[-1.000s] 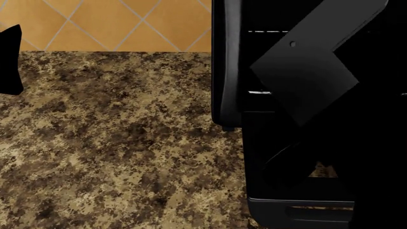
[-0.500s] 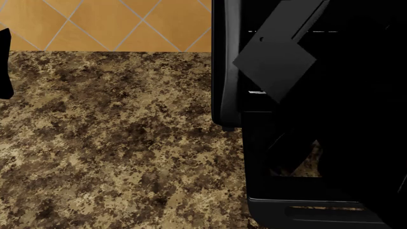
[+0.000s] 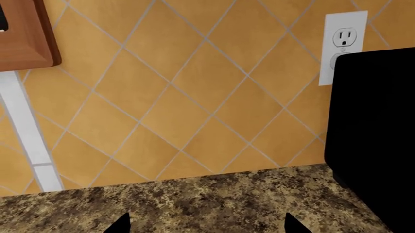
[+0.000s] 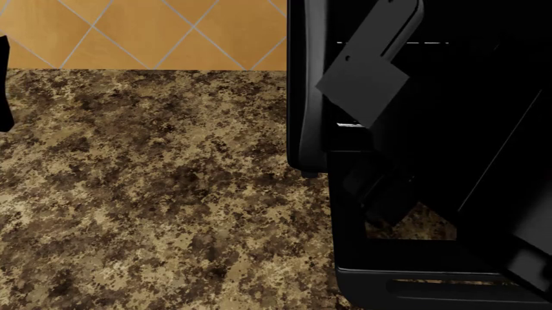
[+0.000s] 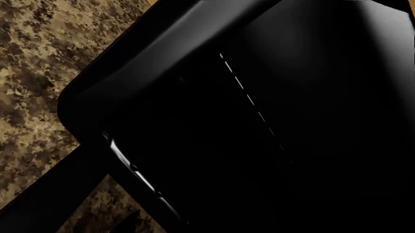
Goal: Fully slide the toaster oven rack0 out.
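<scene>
The black toaster oven (image 4: 307,84) fills the right of the head view, its door (image 4: 414,265) folded down toward me, loop handle (image 4: 431,284) at the front. The rack0 (image 4: 392,43) shows as a fine pale dashed line inside the cavity; it also shows in the right wrist view (image 5: 250,99). My right gripper (image 5: 207,228) faces the oven's front left corner. One fingertip (image 5: 129,222) stands far to the side; the other is lost in black. Its flat black plate (image 4: 366,74) hangs before the cavity's left side. My left gripper (image 3: 206,229) is open and empty above the counter, left of the oven (image 3: 372,131).
A speckled brown granite counter (image 4: 155,194) runs to an orange tiled wall (image 4: 155,32). A white wall outlet (image 3: 345,43) sits just behind the oven. A wooden cabinet corner (image 3: 26,34) and a white strip (image 3: 26,126) are at the far side.
The right arm's black plate has swung left and up across the oven opening. The left gripper has slid further out of the head view's left edge.
</scene>
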You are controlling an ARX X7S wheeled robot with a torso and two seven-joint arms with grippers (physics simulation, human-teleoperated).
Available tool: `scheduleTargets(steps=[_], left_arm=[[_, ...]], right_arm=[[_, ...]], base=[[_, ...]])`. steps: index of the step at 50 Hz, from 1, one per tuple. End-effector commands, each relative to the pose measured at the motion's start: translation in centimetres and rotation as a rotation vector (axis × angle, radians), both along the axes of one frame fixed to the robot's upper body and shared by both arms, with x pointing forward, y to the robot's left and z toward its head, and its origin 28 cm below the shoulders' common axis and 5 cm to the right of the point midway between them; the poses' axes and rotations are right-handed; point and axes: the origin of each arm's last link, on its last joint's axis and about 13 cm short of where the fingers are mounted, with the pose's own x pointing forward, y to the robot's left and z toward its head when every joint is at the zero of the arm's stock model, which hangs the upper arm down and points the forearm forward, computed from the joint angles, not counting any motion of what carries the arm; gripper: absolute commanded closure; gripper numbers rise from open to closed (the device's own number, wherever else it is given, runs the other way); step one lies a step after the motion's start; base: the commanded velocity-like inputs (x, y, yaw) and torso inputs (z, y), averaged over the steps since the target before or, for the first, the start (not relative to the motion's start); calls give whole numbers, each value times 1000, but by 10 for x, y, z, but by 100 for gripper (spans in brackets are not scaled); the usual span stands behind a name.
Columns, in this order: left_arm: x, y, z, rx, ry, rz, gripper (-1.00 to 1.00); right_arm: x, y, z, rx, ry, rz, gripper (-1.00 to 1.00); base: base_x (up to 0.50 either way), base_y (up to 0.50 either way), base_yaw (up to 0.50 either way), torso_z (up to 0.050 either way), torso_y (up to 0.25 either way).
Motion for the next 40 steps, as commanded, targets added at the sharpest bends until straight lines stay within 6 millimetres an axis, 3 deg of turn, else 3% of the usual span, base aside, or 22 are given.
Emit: scheduleTargets(steps=[1,29,30,40], left_arm=[[1,2,3,-31,-22,-13,-100],[-4,5,1,-44,-31,0,-100],[-4,5,1,-45,-31,2,-100],[-8,6,3,-51,-39,0,-100]], right_arm=[[16,5,-3,3,24,18,-100],[35,8,-10,-49,34,-18,-100],[35,8,-10,-53,27,-17,100],[25,9,0,-37,7,7,100]], base=[[0,0,0,0,0],[0,0,0,0,0],[0,0,0,0,0],[0,0,0,0,0]])
